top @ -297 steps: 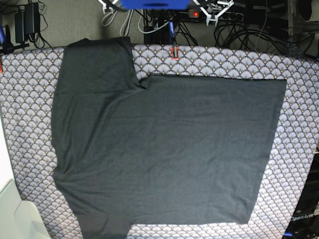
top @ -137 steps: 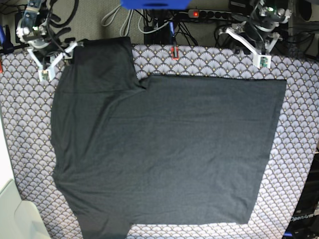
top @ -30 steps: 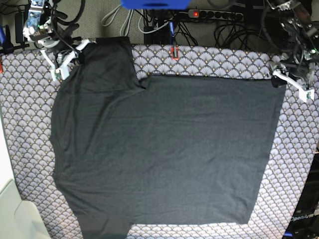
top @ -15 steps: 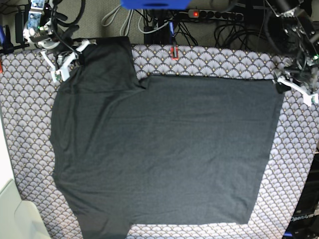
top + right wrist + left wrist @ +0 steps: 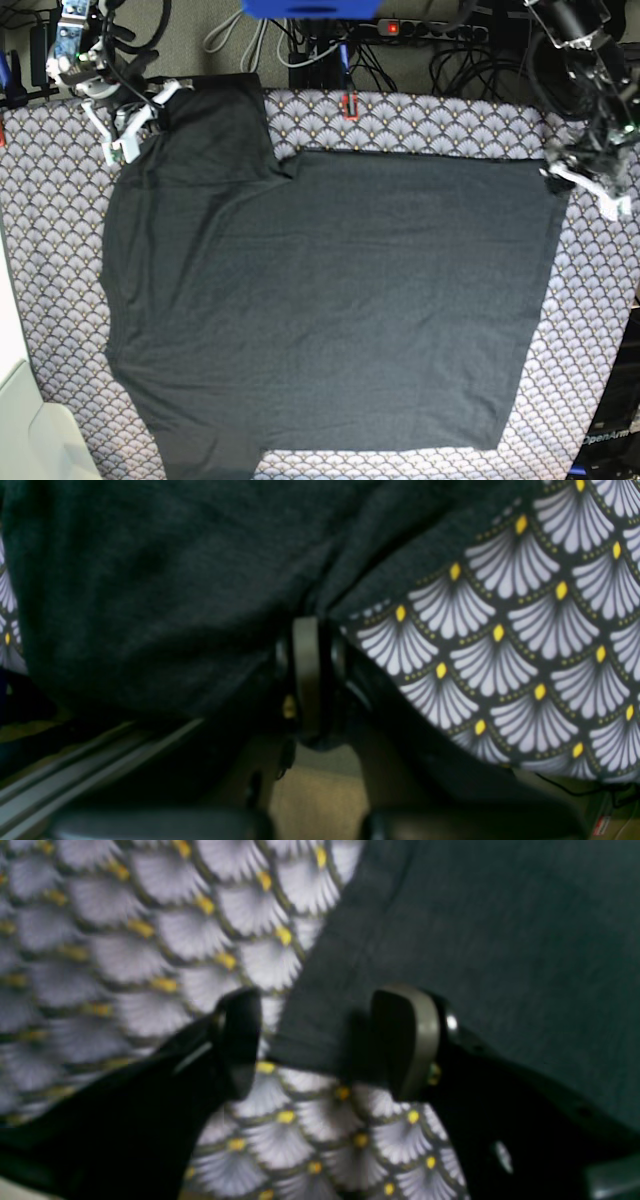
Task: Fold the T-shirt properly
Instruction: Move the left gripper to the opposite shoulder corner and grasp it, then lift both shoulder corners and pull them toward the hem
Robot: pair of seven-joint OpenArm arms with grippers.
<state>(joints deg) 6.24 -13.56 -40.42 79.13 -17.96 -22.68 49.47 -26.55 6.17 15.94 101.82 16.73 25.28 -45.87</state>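
Two grippers at far corners: right gripper (image 5: 135, 118) clamped on T-shirt (image 5: 330, 300) sleeve, left gripper (image 5: 320, 1040) agape, hem corner btwn its fingers.

The base camera looks straight down on the whole tabletop (image 5: 600, 330) from overhead. Each wrist camera rides close above its own far corner, both sharing the T-shirt (image 5: 330, 300) with it.
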